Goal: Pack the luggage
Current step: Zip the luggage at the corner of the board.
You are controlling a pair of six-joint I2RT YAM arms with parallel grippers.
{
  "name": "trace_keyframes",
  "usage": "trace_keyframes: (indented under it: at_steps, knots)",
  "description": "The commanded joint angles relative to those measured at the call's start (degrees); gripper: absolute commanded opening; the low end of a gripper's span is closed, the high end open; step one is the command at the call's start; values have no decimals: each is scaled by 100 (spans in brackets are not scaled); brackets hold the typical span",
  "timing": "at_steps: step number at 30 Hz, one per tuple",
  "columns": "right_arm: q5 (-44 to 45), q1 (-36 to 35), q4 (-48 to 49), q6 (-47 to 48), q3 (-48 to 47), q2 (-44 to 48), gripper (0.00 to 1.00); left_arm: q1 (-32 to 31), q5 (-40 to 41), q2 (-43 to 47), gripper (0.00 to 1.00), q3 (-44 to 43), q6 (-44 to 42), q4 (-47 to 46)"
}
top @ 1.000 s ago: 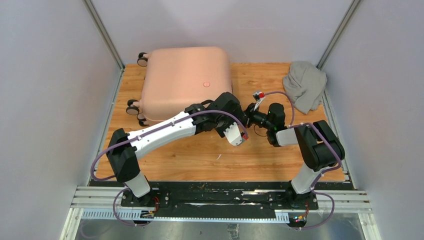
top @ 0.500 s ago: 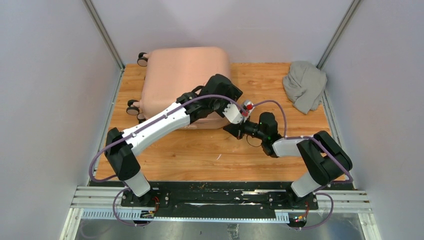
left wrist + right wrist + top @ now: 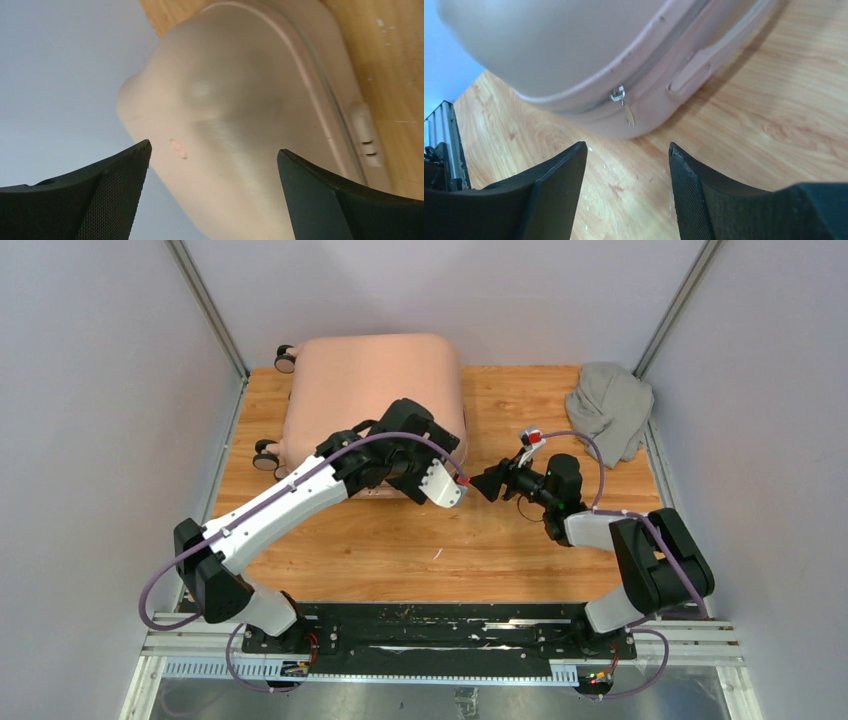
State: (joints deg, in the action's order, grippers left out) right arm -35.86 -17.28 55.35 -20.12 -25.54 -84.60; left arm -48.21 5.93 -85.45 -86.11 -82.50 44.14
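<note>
Right wrist: right pincer [image 3: 626, 150] now parted near luggage [image 3: 549, 45]

The left wrist view cuts the pink suitcase [image 3: 240, 125] off at 6 o'clock and blurs its round emblem [image 3: 176, 149] to a smudge. From above, the left arm [image 3: 290, 502] hides that emblem and the suitcase's 5 o'clock corner. The right wrist view crops the suitcase at 12 o'clock; its zipper pull [image 3: 626, 111] is clearly visible
</note>
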Motion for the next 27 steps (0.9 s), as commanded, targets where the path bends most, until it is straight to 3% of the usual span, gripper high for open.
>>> trace_keyframes:
  at_steps: [1,7,16,22,27]
  knots:
    - [-724,159,1,-13,-536,-338,66,-16,-243,10,100,435,514,328]
    - [-1163,244,238,57,-1052,-1130,69,249,-100,-171,100,281,991,322]
    - [-2154,356,2034,-828,-1564,-2285,68,281,-127,-334,100,385,1001,222]
    - [-3046,354,3471,-2236,-2142,-3087,52,285,213,-380,99,664,687,-132]
    - [-3141,309,3605,-2361,-2140,-3162,38,206,252,-314,95,729,340,-235]
